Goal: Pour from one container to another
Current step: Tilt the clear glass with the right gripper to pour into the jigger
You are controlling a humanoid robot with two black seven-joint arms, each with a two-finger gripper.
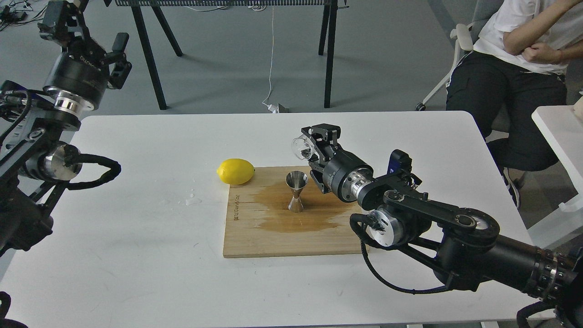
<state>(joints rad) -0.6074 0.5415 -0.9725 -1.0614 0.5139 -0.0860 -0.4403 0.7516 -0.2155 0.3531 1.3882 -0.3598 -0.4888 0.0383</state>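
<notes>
Gripping the clear cup [302, 146] tipped on its side, the right gripper [314, 145] hangs just above and behind the steel jigger [296, 191], which stands upright on the wet wooden board [255, 237]; lemon [235, 171] left of the jigger, left gripper [98, 45] raised far off, fingers spread

Head-height view, forward and down

Yellow lemon [235, 171] on a pale wooden board [273, 237] — the board marked with a darker brown wet stain [291, 214] around the shiny steel jigger [296, 191]. The cup [301, 147] is clear. White table [136, 255], grey floor [387, 54] — both arms black with silver joints.
</notes>
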